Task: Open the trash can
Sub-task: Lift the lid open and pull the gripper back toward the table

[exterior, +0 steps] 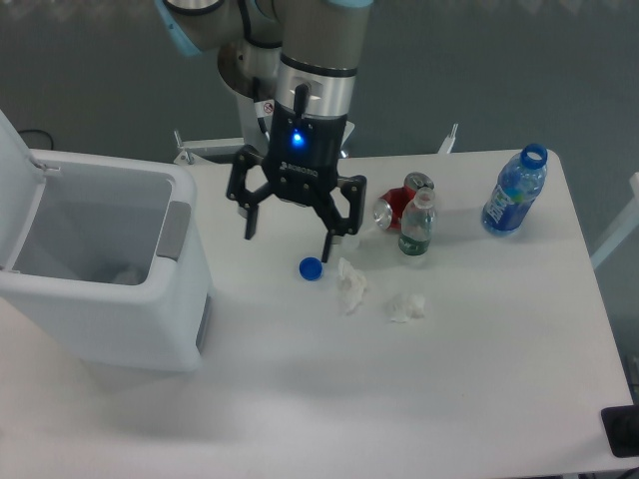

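The white trash can (pixel 150 309) stands at the table's left edge with its lid (pixel 15 175) swung up and back, so the inside shows. A grey push tab (pixel 174 231) sits on its right rim. My gripper (pixel 288 247) hangs open over the table to the right of the can, well apart from it, with nothing between its fingers. It hovers high above and left of a blue bottle cap (pixel 311 267).
Two crumpled tissues (pixel 350 283) (pixel 405 306) lie mid-table. A red can (pixel 397 206) lies on its side next to a small clear bottle (pixel 416 226). A blue bottle (pixel 514 192) without a cap stands at the back right.
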